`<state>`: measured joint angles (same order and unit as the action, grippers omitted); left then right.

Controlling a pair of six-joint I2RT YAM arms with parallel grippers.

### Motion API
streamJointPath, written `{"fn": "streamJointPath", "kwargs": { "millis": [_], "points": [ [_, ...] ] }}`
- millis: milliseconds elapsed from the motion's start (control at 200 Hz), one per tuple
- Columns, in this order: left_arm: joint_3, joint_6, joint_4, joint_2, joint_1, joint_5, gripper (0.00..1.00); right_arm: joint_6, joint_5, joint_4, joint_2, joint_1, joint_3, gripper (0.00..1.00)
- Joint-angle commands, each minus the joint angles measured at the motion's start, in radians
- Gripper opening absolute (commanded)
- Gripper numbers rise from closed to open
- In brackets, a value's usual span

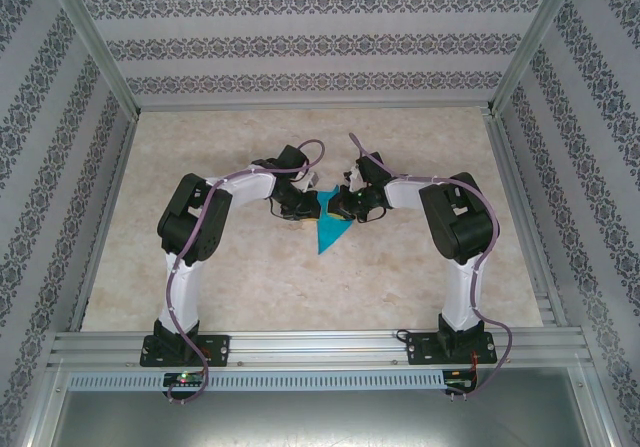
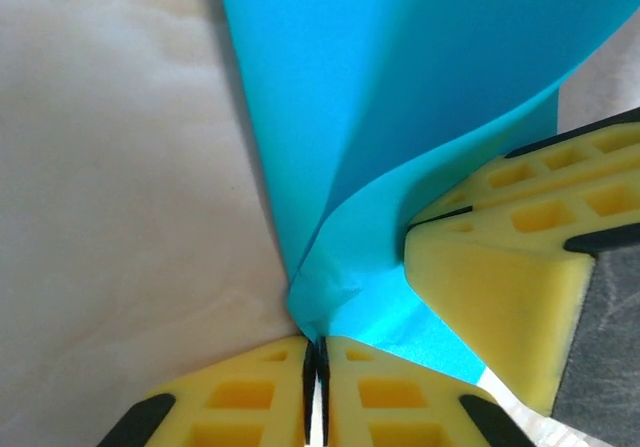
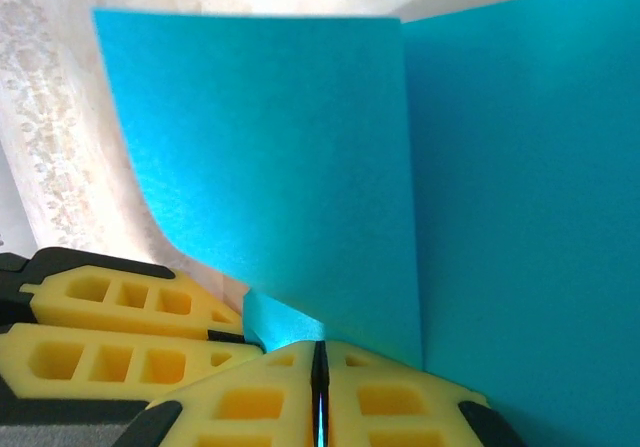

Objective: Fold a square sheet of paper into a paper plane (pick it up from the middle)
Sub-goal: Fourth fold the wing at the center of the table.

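Centre of bench: left jaws and right jaws, tips almost meeting, both clenched on middle of part-folded paper sheet. Sheet's long axis runs past jaws toward arm bases, point nearest; neither arm closer.

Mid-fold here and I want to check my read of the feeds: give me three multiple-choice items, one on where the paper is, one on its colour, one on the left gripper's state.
1. Where is the paper?
A) by the left arm's base
B) between the left gripper and the right gripper
C) against the back wall

2. What colour is it?
A) turquoise blue
B) white
C) red

3. How is the left gripper?
A) wide open
B) shut on nothing
C) shut on the paper

Answers: 1 B, the top view shows it where the two meet. 2 A, plain in every view. 3 C, its yellow fingers press together on the paper.
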<state>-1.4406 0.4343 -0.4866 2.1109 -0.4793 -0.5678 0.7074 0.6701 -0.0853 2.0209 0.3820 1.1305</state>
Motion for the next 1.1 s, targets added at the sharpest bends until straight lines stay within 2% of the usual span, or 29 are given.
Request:
{"fn": "streamJointPath", "kwargs": {
  "millis": [0,85,225,445,669,1094],
  "points": [
    [-0.012,0.009,-0.012,-0.042,-0.031,0.054,0.19,-0.025,-0.081,-0.073,0.041,-0.003,-0.006,0.11],
    [0.001,0.015,-0.016,-0.084,-0.039,0.074,0.24,-0.023,-0.077,-0.071,0.042,-0.003,-0.006,0.11],
    [0.058,0.044,0.021,-0.152,-0.067,0.086,0.24,-0.019,-0.067,-0.065,0.042,-0.001,-0.008,0.11],
    [0.153,0.097,0.095,-0.202,-0.135,0.085,0.18,-0.009,-0.051,-0.048,0.039,-0.002,-0.019,0.11],
    [0.211,0.122,0.177,-0.176,-0.161,0.053,0.12,-0.008,-0.04,-0.037,0.032,-0.002,-0.029,0.11],
    [0.244,0.089,0.154,-0.157,-0.165,0.08,0.1,-0.023,-0.049,-0.054,0.027,-0.005,-0.035,0.11]
  ]
}}
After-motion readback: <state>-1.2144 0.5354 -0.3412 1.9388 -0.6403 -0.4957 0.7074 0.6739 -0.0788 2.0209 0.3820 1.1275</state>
